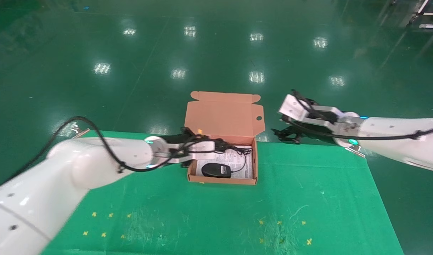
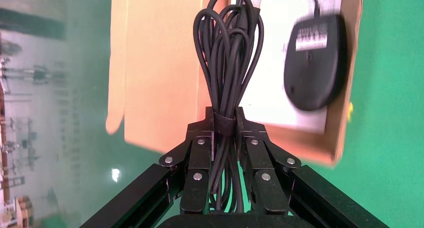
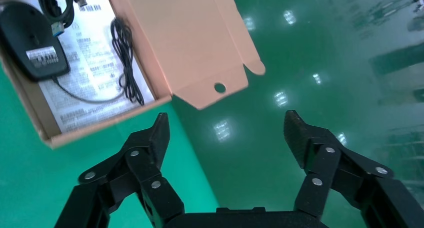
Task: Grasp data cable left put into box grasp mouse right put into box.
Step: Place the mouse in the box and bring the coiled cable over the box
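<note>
Head view shows the green mat [image 1: 308,198] with the box [image 1: 221,117] at its far edge, lid flap upright, and the mouse [image 1: 216,170] already lying belly-up on the printed sheet [image 1: 237,159] inside, so I judge the cable step is the one in hand. Over the box's left side the left gripper [image 2: 226,119] is clamped on the tied middle of the data cable [image 2: 230,52], its loops reaching over the box. Next, I reckon, comes lowering it beside the mouse and letting go; the right gripper [image 3: 227,135] hangs wide apart and empty just right of the box.
</note>
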Controlling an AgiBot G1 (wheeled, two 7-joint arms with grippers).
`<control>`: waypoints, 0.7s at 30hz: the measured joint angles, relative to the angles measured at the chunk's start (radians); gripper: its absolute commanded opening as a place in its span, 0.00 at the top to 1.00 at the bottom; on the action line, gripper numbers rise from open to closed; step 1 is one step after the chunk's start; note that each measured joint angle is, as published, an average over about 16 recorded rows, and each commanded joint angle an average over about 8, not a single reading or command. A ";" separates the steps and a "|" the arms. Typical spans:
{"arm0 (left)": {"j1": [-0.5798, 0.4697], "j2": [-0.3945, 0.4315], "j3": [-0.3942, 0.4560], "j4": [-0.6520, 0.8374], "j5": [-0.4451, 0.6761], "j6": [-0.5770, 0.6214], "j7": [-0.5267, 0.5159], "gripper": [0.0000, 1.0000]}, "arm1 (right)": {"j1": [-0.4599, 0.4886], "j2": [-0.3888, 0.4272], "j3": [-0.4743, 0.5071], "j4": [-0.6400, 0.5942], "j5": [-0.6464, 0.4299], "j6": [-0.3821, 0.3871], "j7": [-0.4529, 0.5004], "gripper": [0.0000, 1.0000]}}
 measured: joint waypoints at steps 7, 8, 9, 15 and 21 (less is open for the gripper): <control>-0.016 0.043 0.099 0.070 -0.119 -0.099 0.049 1.00 | 0.007 0.105 -0.028 0.159 -0.084 0.005 0.145 0.00; -0.019 0.044 0.117 0.072 -0.138 -0.110 0.050 1.00 | 0.008 0.117 -0.032 0.179 -0.098 0.006 0.167 0.00; -0.021 0.045 0.135 0.073 -0.156 -0.121 0.049 1.00 | 0.009 0.128 -0.036 0.198 -0.112 0.007 0.188 0.00; -0.040 0.048 0.239 0.074 -0.249 -0.179 0.035 0.88 | 0.017 0.175 -0.053 0.290 -0.192 0.013 0.300 0.00; -0.056 0.049 0.306 0.077 -0.304 -0.217 0.020 0.13 | 0.022 0.199 -0.063 0.342 -0.248 0.016 0.366 0.00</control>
